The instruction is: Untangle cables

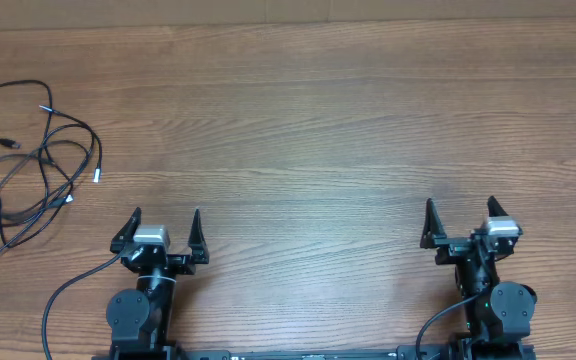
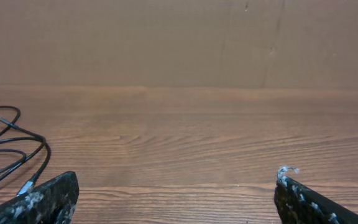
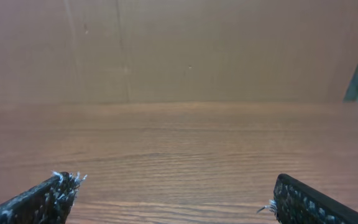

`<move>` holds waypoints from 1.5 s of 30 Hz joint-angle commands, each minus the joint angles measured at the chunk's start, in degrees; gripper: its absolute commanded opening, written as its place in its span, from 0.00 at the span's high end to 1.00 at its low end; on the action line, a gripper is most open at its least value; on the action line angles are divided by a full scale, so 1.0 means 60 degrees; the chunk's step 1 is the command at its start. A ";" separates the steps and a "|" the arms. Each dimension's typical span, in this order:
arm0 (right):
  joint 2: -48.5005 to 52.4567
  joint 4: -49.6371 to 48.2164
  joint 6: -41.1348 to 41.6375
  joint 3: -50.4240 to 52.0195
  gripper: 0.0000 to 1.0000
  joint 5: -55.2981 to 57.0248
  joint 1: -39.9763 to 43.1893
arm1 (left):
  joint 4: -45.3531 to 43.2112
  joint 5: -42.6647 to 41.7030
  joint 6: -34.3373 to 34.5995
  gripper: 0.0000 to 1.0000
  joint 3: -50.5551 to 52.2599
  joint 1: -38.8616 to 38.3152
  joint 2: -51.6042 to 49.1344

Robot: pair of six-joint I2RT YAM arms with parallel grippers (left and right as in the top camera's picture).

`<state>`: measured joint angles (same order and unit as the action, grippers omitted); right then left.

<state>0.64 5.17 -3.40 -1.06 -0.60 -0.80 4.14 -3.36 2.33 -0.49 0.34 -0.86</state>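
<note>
The cables [image 1: 38,160] lie as a loose tangle of thin black cords with small silver-tipped plugs at the far left of the wooden table. Part of the tangle shows at the left edge of the left wrist view [image 2: 14,146]. My left gripper [image 1: 166,222] is open and empty near the table's front edge, to the right of the tangle and apart from it. My right gripper [image 1: 461,212] is open and empty at the front right, far from the cables. In the right wrist view the open jaws [image 3: 174,190] frame only bare wood.
A brown cardboard wall [image 2: 179,40] stands along the table's far edge. A thicker black arm cable [image 1: 68,290] runs from the left gripper toward the front left. The wooden tabletop [image 1: 308,130] spreads between the arms and the wall.
</note>
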 commanded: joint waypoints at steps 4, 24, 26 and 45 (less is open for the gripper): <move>-0.0084 -0.0055 -0.0747 0.0106 0.00 0.0051 -0.0073 | 0.0022 0.0062 -0.0255 0.00 0.0036 -0.0062 0.0102; -0.0080 -0.0058 -0.0627 0.0102 0.00 0.0087 -0.0062 | 0.0022 0.0062 -0.0255 0.00 0.0036 -0.0062 0.0102; -0.0080 -0.0058 -0.0627 0.0102 0.00 0.0087 -0.0062 | 0.0022 0.0062 -0.0255 0.00 0.0036 -0.0062 0.0102; -0.0080 -0.0058 -0.0627 0.0102 0.00 0.0091 -0.0062 | 0.0022 0.0062 -0.0255 0.01 0.0036 -0.0062 0.0102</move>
<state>0.64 5.15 -6.63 -1.06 -0.58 -0.89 4.12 -3.36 2.33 -0.49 0.34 -0.86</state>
